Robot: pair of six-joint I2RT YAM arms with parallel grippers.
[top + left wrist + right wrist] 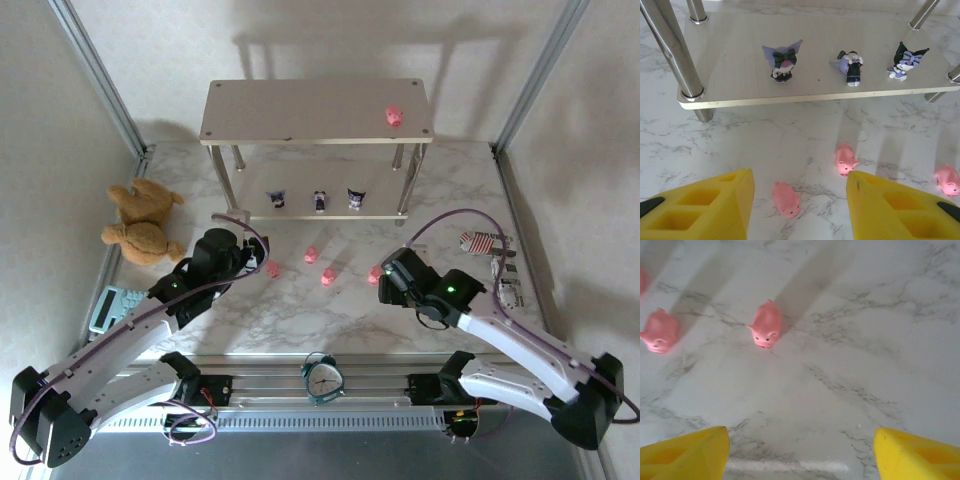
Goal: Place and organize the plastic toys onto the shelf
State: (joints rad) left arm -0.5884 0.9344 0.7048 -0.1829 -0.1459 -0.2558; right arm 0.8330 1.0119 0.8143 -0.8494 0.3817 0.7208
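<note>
The right gripper (800, 455) is hovering over the white marble tabletop (865, 340). Its two yellow fingers (685, 452) are standing wide apart at the near edge, with bare marble showing between them. Farther off and to the left, a pink pig (766, 324) is standing on the marble, its snout pointing back toward the gripper. A second pink pig (660, 331) is sitting further left, apart from the first.

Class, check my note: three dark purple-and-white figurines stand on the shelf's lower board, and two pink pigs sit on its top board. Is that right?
Not quite. The three purple-and-white figurines do stand on the lower board of the shelf, but its top board carries one pink pig, not two. The top external view shows this.
</note>
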